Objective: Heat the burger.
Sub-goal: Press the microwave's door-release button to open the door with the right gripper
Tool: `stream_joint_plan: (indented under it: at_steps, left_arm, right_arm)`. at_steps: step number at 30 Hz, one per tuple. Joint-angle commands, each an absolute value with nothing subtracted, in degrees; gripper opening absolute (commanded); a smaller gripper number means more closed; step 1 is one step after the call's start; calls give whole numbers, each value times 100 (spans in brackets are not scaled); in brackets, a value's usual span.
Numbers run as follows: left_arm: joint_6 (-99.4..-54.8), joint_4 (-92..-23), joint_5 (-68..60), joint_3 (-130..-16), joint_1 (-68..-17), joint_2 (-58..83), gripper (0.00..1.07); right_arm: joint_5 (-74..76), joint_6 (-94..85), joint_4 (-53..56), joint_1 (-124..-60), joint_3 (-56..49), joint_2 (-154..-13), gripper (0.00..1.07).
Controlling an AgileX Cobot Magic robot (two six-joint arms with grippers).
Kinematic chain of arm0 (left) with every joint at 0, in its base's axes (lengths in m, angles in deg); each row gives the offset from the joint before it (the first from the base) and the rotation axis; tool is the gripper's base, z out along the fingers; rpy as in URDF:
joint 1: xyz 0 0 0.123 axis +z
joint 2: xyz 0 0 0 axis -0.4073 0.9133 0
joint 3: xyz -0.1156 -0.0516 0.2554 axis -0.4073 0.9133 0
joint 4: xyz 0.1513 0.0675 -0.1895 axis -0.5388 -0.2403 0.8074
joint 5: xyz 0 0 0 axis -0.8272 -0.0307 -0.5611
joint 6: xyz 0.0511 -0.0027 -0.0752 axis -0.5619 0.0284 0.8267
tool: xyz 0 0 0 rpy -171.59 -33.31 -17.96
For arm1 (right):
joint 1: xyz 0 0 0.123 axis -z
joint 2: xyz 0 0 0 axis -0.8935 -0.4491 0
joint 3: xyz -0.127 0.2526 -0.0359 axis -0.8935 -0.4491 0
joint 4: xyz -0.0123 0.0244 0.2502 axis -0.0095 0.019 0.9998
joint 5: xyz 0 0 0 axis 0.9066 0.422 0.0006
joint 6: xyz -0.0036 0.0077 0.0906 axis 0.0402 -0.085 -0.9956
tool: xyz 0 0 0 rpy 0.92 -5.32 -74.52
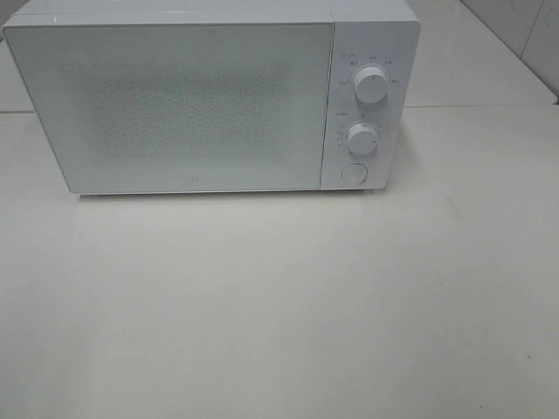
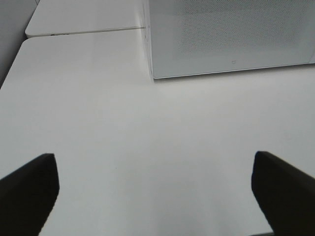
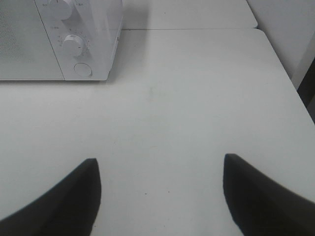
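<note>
We are observing a white microwave (image 1: 192, 96) that is standing at the rear of a white table (image 1: 279, 305). Its door (image 1: 175, 105) is sitting closed and flush with the front. The door panel is showing only a fine dotted screen, and we are seeing nothing through it.

To the right of the door, the control strip is carrying an upper knob (image 1: 373, 85), a lower knob (image 1: 362, 139) and a round button (image 1: 353, 172) below them.

The burger is not showing in any of the three views, so we cannot tell where it is.

The left gripper (image 2: 153, 155) is hovering over the bare tabletop in front of the microwave's left corner. Its jaws are standing spread wide, with one dark finger (image 2: 29, 191) at each side of the wrist view and nothing between them.

The right gripper (image 3: 160, 159) is hovering over the tabletop in front and to the right of the control strip, well apart from it. Its jaws are also standing released, with only the tabletop showing between its fingers (image 3: 256, 191).

Neither gripper is appearing in the high view.
</note>
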State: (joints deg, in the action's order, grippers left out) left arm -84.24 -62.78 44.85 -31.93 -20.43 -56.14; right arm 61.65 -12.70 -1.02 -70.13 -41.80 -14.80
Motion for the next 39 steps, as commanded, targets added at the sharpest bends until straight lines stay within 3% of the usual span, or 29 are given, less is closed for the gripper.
stream_joint_plan:
  at_steps: [1, 9, 39]
  left_arm:
    - [-8418, -6244, 4422, -3187, -2009, -5711, 100]
    - [-8418, -6244, 4422, -3187, -2009, -5711, 100]
    - [-8418, -6244, 4422, -3187, -2009, -5711, 100]
  right_arm:
    - [6119, -1219, -125, -6967, -4197, -1343, 70]
    - [6113, -1219, -120, -6979, -3905, -1755, 70]
    - [2664, -1219, -120, -7008, -3819, -5348, 70]
